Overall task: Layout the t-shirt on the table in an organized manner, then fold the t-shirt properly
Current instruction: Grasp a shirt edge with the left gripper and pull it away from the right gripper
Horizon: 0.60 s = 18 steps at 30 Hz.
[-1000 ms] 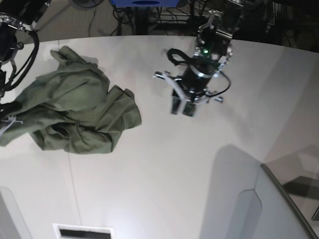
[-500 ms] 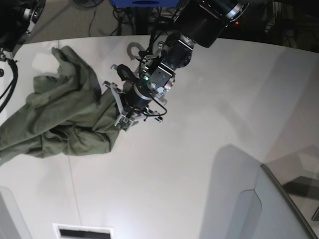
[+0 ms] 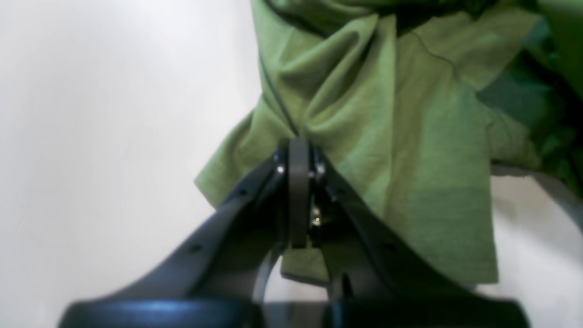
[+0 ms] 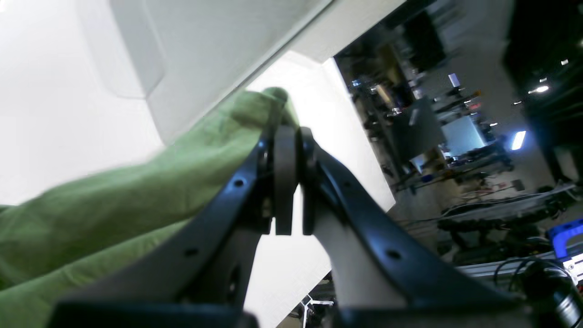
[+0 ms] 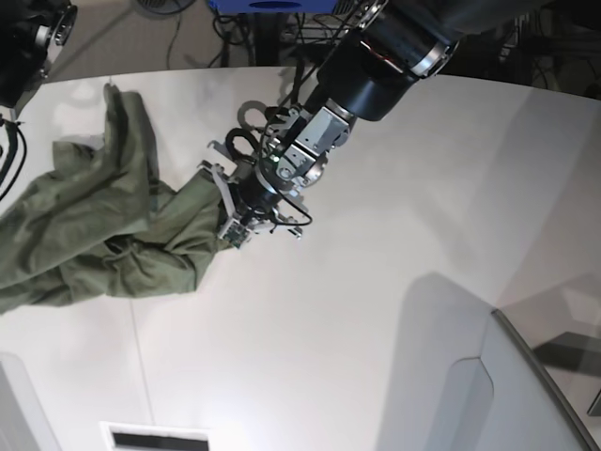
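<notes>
Now the shirt [image 5: 103,235] is seen bunched on the desk [image 5: 376,310], pinched by the left claw [image 5: 230,225] and right claw [image 4: 287,132]; if overpulled, thin folds could be lost from either grip.

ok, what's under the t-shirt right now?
White table shows around the crumpled t-shirt. The left hand is shut on its edge. Anything beneath the bunched folds is covered and can't be seen.
</notes>
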Available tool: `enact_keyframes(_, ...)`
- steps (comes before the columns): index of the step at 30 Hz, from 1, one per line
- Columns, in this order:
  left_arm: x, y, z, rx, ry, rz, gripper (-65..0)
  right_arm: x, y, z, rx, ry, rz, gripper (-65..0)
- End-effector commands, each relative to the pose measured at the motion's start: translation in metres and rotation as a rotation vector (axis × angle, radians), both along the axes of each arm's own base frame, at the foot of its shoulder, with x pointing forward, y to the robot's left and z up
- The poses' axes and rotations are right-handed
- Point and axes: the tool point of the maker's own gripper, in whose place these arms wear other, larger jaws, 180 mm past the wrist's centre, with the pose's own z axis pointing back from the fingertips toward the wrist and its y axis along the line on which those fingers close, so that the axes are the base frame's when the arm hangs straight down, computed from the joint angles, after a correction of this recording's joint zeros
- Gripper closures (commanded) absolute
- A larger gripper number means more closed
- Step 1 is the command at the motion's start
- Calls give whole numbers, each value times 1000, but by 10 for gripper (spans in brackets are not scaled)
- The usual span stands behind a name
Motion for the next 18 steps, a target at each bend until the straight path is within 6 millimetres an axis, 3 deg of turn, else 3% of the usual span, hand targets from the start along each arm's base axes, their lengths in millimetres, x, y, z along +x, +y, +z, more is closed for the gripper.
enact_keyframes(1,-3,24,-18,90,61,28,0,2,-2,21,-53,-51,5,0)
enact_keyframes(7,15,114,-28,135,77,212,0,2,-1,19,-53,-48,10,0)
enact_keyframes(10,23,159,-27,148,74,314,0,5,-3,8,-35,-24,10,0)
enact_keyframes(14,35,186,0,114,-8,389,0,18,17,-20,-3,45,67,0)
enact_keyframes(18,43,180,37,68,-89,397,0,31,47,-40,-6,105,156,0)
